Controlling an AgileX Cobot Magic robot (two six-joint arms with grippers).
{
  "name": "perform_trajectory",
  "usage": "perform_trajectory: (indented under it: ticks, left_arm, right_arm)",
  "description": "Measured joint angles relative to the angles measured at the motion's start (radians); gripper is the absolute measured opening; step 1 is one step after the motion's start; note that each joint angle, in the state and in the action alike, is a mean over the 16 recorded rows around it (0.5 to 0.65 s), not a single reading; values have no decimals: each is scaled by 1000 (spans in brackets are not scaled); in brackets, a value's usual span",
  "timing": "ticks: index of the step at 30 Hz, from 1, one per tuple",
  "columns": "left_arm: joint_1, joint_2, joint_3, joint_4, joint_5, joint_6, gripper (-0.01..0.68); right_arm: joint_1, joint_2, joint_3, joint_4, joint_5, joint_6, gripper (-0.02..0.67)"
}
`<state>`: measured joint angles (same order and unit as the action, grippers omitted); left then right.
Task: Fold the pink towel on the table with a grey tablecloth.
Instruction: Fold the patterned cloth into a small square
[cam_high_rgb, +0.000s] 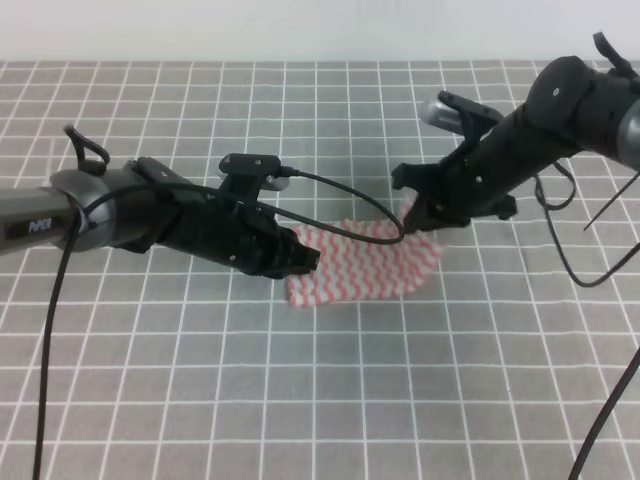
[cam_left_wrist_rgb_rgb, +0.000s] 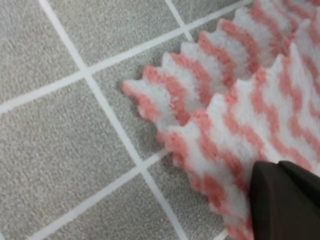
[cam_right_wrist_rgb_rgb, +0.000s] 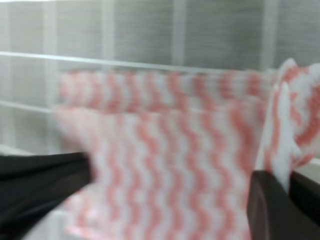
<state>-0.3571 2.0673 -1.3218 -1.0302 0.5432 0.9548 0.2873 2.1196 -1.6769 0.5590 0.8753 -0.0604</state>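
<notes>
The pink towel (cam_high_rgb: 365, 270), striped pink-red and white in zigzags, lies rumpled on the table with a grey tablecloth (cam_high_rgb: 200, 400). My left gripper (cam_high_rgb: 305, 256) is low at the towel's left edge, shut on it. In the left wrist view its dark fingertips (cam_left_wrist_rgb_rgb: 285, 200) pinch the upper layer of the pink towel (cam_left_wrist_rgb_rgb: 235, 115), with a lower layer showing beneath. My right gripper (cam_high_rgb: 415, 213) is at the towel's far right corner, shut on a raised bit of cloth. The right wrist view is blurred: the pink towel (cam_right_wrist_rgb_rgb: 165, 150) fills it, and a corner stands up by the fingertip (cam_right_wrist_rgb_rgb: 280, 205).
White grid lines cross the grey cloth (cam_left_wrist_rgb_rgb: 60, 150) all around the towel. Black cables (cam_high_rgb: 350, 215) loop from the left arm over the towel's back edge, and more hang from the right arm (cam_high_rgb: 570, 260). The cloth's far edge meets a pale wall.
</notes>
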Motion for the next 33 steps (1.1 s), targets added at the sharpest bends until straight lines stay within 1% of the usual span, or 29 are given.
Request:
perform_trajectory:
  ticks: [5, 11, 23, 33]
  left_arm:
    - [0, 0, 0, -1, 0, 3, 0]
    - [0, 0, 0, -2, 1, 7, 0]
    - [6, -22, -10, -3, 8, 16, 0]
    - [51, -67, -22, -11, 43, 14, 0]
  right_arm:
    - [11, 3, -5, 91, -16, -57, -1]
    - [38, 7, -6, 155, -54, -99, -1]
    - [93, 12, -6, 166, -111, -105, -1]
    - [100, 12, -6, 164, -117, -105, -1]
